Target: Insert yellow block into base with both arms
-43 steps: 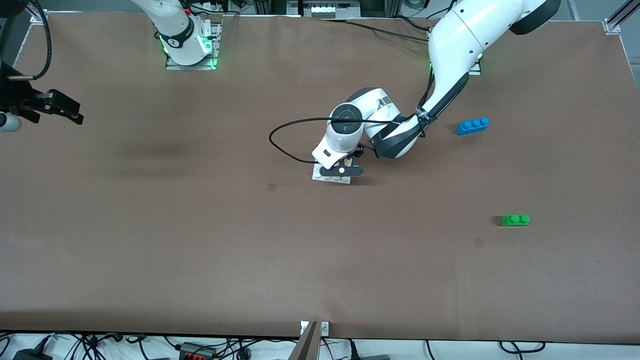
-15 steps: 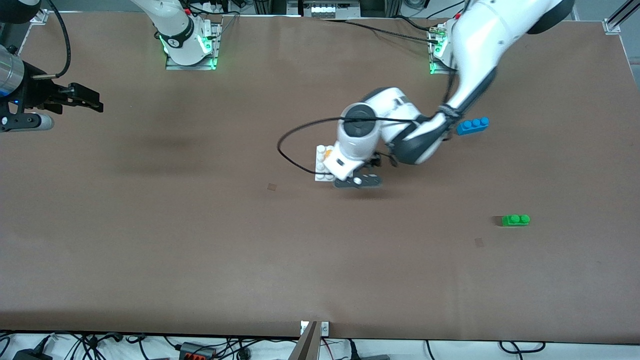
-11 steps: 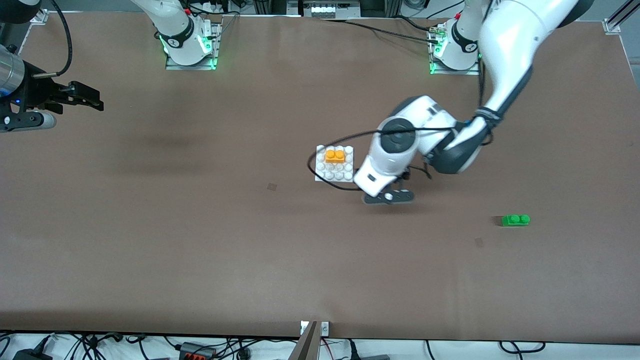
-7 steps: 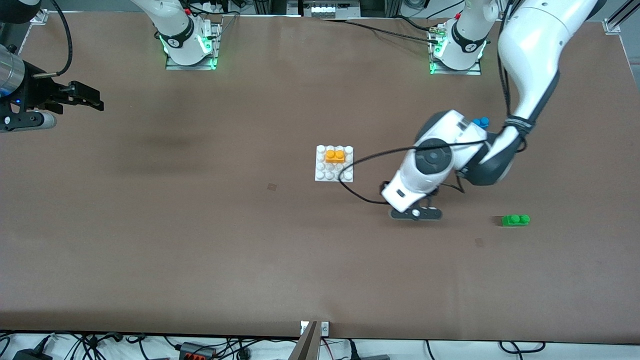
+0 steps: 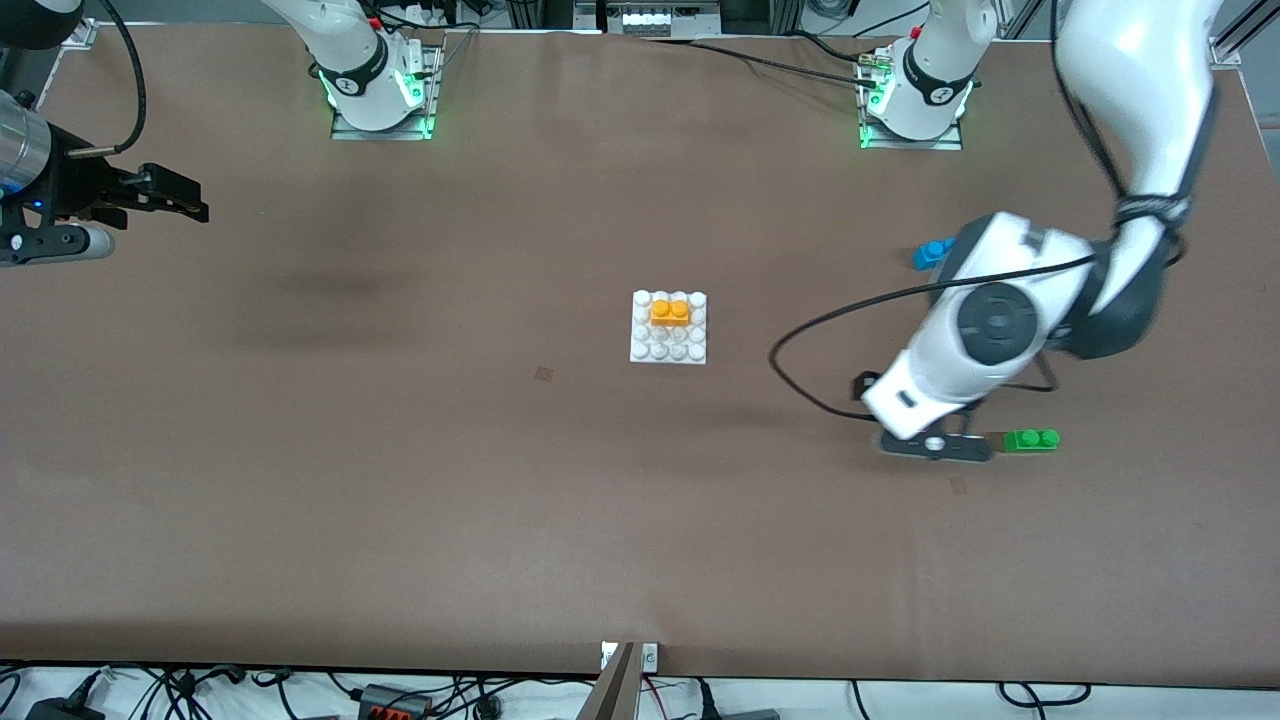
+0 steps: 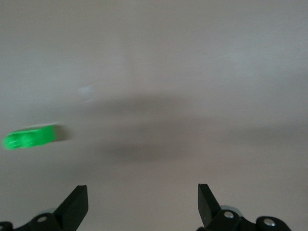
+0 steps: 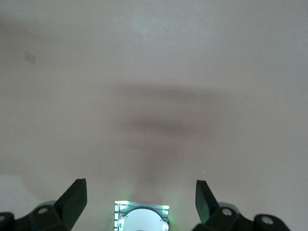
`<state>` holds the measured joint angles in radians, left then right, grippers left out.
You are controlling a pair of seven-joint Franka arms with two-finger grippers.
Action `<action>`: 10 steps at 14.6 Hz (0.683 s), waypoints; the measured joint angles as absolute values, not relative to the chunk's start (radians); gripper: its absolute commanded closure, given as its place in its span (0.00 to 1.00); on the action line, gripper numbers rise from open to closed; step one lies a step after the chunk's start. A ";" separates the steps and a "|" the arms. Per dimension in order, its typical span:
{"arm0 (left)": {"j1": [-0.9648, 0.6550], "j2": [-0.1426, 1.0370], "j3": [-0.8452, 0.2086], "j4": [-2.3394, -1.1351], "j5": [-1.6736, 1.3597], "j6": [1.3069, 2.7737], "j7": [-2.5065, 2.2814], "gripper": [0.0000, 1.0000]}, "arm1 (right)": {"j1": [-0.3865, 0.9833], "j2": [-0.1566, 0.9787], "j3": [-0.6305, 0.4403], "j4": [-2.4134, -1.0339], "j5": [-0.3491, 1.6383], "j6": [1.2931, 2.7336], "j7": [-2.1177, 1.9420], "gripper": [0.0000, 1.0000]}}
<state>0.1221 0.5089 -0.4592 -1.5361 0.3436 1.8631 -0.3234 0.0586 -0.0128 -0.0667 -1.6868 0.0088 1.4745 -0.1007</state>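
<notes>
The yellow block [image 5: 669,312] sits on the studs of the white base [image 5: 668,345] in the middle of the table, in the rows farther from the front camera. My left gripper [image 5: 934,446] hangs open and empty over bare table beside the green brick [image 5: 1031,440], well away from the base toward the left arm's end. In the left wrist view its open fingers [image 6: 77,204] frame bare table. My right gripper [image 5: 150,195] is open and empty, held up over the right arm's end of the table, and waits there. Its fingers [image 7: 77,195] show open.
The green two-stud brick also shows in the left wrist view [image 6: 30,137]. A blue brick [image 5: 932,253] lies partly hidden by the left arm's wrist. A black cable [image 5: 800,380] loops from the left wrist. The right arm's base [image 7: 141,217] shows in the right wrist view.
The left gripper let go of the yellow block on the base, then swung away toward the left arm's end, ending beside the green brick. The right arm barely moved.
</notes>
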 measured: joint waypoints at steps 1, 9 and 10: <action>0.123 0.475 -0.424 -1.535 0.311 1.838 -0.288 0.00 | 0.059 -0.012 -0.067 -1.687 0.010 1.475 -0.101 0.00; 0.121 0.217 -0.182 -1.505 0.106 1.621 -0.034 0.00 | 0.059 -0.011 -0.067 -1.687 0.010 1.475 -0.101 0.00; 0.120 0.205 -0.179 -1.484 0.104 1.569 -0.040 0.00 | 0.059 -0.011 -0.067 -1.686 0.010 1.475 -0.101 0.00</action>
